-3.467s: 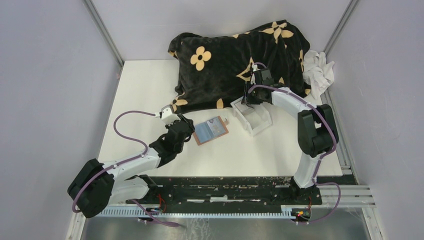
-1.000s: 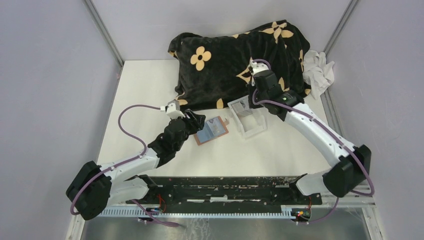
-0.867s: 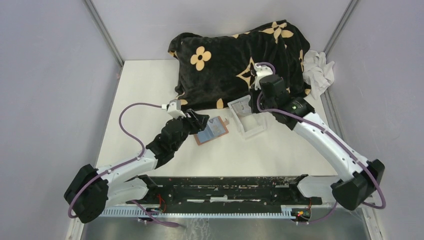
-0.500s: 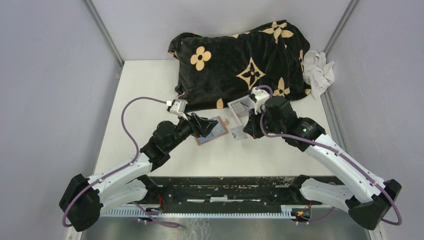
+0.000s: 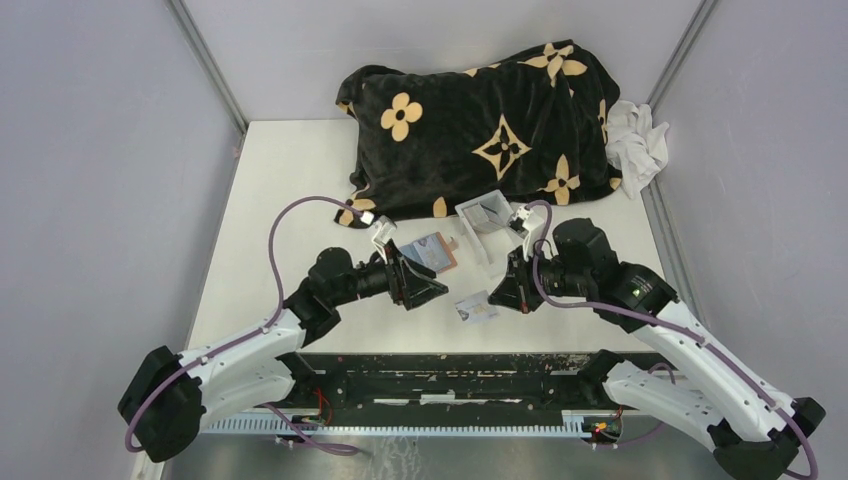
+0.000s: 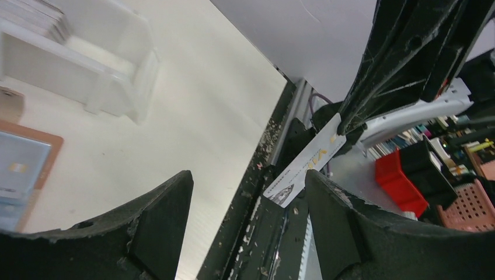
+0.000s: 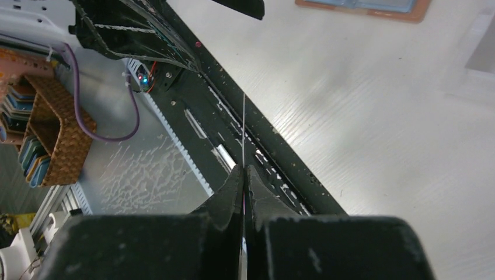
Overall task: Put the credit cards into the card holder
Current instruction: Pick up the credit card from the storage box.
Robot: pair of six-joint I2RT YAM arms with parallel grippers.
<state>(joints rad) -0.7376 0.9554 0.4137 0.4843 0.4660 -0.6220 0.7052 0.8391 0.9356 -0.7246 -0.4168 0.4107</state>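
A credit card (image 5: 476, 308) was pinched by the right end effector (image 5: 503, 296); the left end effector (image 5: 425, 288) was spread open.

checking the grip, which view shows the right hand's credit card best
Left wrist: the credit card shows its printed face, pinched by the right hand. Top external shows it small; right wrist, only its edge.

A robotics lab cell: grey panels (image 5: 90, 200) on aluminium posts (image 5: 210, 70) at 10 and 2 o'clock, red parts bin (image 6: 403, 181) beyond
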